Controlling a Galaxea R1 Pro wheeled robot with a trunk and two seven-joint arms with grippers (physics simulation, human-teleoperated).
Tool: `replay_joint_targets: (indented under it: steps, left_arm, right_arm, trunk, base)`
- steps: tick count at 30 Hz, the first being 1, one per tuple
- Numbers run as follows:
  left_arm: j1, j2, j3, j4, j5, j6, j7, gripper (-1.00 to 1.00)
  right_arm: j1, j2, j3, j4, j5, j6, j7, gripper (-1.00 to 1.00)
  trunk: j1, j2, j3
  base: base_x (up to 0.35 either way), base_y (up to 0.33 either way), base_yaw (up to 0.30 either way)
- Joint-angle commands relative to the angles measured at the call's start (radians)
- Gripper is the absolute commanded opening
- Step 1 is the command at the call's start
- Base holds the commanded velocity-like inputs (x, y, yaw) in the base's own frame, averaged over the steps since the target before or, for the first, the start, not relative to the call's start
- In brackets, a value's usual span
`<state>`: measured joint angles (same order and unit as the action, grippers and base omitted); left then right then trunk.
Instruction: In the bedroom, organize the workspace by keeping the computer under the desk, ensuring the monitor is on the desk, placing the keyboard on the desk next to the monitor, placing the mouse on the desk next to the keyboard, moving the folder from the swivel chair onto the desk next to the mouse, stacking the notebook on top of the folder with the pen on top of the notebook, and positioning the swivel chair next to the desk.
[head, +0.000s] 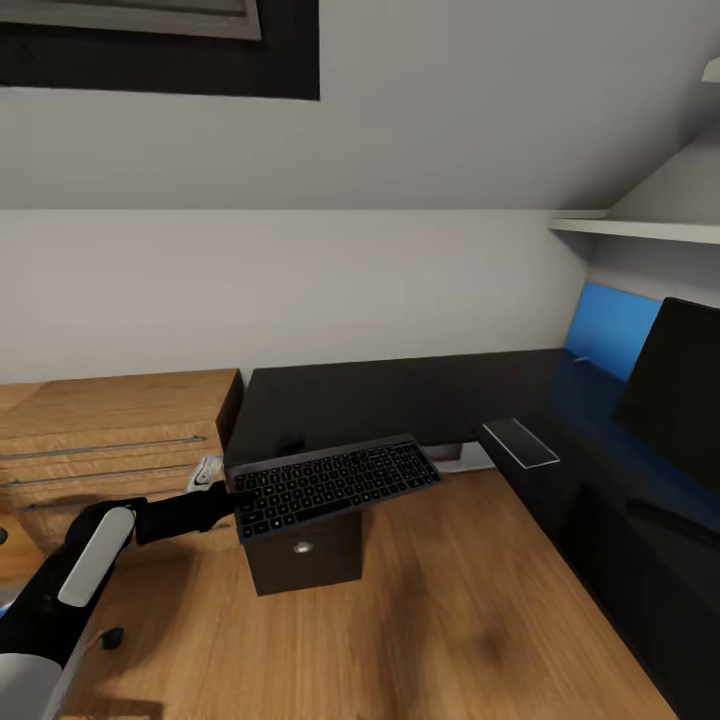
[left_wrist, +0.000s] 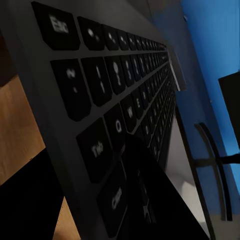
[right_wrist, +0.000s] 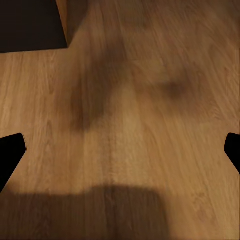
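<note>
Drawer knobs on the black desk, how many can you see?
1. A round silver knob sits on the front of the desk's drawer unit, just under the keyboard. The keyboard hides the unit's top, so more may be hidden.

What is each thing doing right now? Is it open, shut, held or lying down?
Keyboard: held up at its end by the left gripper, over the desk's edge.
Right gripper: open, over the wood floor.
Monitor: upright on the desk, screen dark.
Desk drawer: shut.
Dresser drawers: shut.
</note>
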<state>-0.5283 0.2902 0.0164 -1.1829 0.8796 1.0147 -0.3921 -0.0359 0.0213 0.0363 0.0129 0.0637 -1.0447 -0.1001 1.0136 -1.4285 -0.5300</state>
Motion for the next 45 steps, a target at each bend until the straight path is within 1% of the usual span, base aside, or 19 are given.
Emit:
replay_joint_targets:
  steps: [1,8,14,24,30,34,35,36,37,38,39,40,41,42,43,44,45]
  left_arm:
    - [-0.001,0.0,0.001,0.0,-0.005,0.004,-0.008,-1.0]
    - [-0.001,0.0,0.001,0.0,-0.005,0.004,-0.008,-1.0]
    - [-0.001,-0.001,-0.001,0.0,-0.004,0.004,-0.008,-1.0]
    - [-0.001,0.0,-0.008,0.0,-0.005,0.005,-0.008,-1.0]
    - [-0.001,0.001,-0.005,-0.02,-0.005,0.005,-0.008,-1.0]
    - [-0.001,0.005,0.0,-0.022,-0.005,0.007,-0.008,-1.0]
    - [-0.001,0.009,0.003,-0.021,-0.004,0.007,-0.008,-1.0]
    - [-0.001,0.011,0.004,-0.021,-0.004,0.007,-0.008,-1.0]
    - [-0.001,0.021,0.005,-0.022,-0.002,0.007,-0.008,-1.0]
    - [-0.001,0.031,0.006,-0.022,0.006,0.007,-0.008,-1.0]
    - [-0.001,0.036,0.007,-0.022,0.012,0.007,-0.008,-1.0]
    - [-0.001,0.05,0.008,-0.023,0.031,0.007,-0.008,-1.0]
    - [-0.001,0.057,0.008,-0.023,0.041,0.007,-0.008,-1.0]
    - [-0.001,0.075,0.009,-0.023,0.062,0.007,-0.008,-1.0]
    - [-0.001,0.084,0.009,-0.023,0.072,0.007,-0.008,-1.0]
    - [-0.001,0.104,0.009,-0.023,0.089,0.007,-0.008,-1.0]
    - [-0.001,0.129,0.009,-0.022,0.105,0.007,-0.008,-1.0]
  right_arm:
    - [-0.001,0.0,0.004,0.001,0.007,-0.002,-0.01,1.0]
    - [-0.001,0.0,0.004,0.001,0.007,-0.002,-0.009,1.0]
    - [-0.001,0.0,0.005,0.002,0.008,-0.002,-0.008,1.0]
    - [-0.001,-0.001,0.004,0.001,0.007,-0.002,-0.008,1.0]
    - [-0.001,-0.001,0.004,0.001,0.007,0.004,-0.008,1.0]
    - [-0.001,-0.003,0.002,-0.029,0.007,0.006,-0.01,1.0]
    - [-0.001,-0.001,0.001,-0.128,0.005,0.099,-0.014,1.0]
    - [-0.001,-0.002,0.001,-0.181,0.004,0.171,-0.013,1.0]
    - [-0.002,-0.005,-0.001,-0.332,0.001,0.361,-0.01,1.0]
    - [-0.002,-0.006,-0.003,-0.425,-0.001,0.463,-0.007,1.0]
    - [-0.002,-0.007,-0.004,-0.468,-0.003,0.507,-0.005,1.0]
    - [-0.002,-0.008,-0.007,-0.553,-0.005,0.584,0.0,1.0]
    - [-0.002,-0.008,-0.008,-0.591,-0.007,0.614,0.002,1.0]
    - [-0.002,-0.008,-0.011,-0.657,-0.013,0.664,0.006,1.0]
    - [-0.002,-0.008,-0.012,-0.686,-0.015,0.685,0.007,1.0]
    - [-0.002,-0.009,-0.013,-0.735,-0.022,0.724,0.008,1.0]
    - [-0.004,-0.009,-0.015,-0.791,-0.031,0.78,0.01,1.0]
  trunk:
    - [0.0,-0.001,-0.001]
    - [0.0,-0.001,-0.001]
    - [0.0,-0.001,-0.001]
    - [0.0,-0.001,-0.001]
    - [0.0,-0.001,-0.001]
    - [0.0,-0.001,-0.001]
    - [0.0,-0.001,-0.001]
    - [0.0,-0.001,-0.001]
    - [0.0,-0.001,-0.001]
    - [0.0,-0.001,-0.001]
    - [0.0,-0.001,-0.001]
    - [0.0,-0.001,-0.001]
    - [0.0,-0.001,-0.001]
    - [0.0,-0.001,-0.001]
    - [0.0,-0.001,-0.001]
    - [0.0,-0.001,-0.001]
    - [0.0,-0.001,-0.001]
  base:
    - [-0.007,-0.013,0.257]
    - [-0.021,-0.004,0.265]
    - [-0.179,0.0,0.211]
    - [-0.289,-0.07,0.026]
    - [-0.044,-0.025,0.001]
    - [-0.002,-0.001,0.0]
    - [0.0,0.0,0.0]
    - [0.0,0.0,0.0]
    - [0.0,0.0,0.0]
    - [0.0,0.0,0.0]
    - [0.0,0.0,0.0]
    - [0.0,0.0,0.0]
    - [0.0,0.0,0.0]
    - [0.0,0.0,0.0]
    - [0.0,0.0,0.0]
    - [0.0,0.0,0.0]
    - [0.0,0.0,0.0]
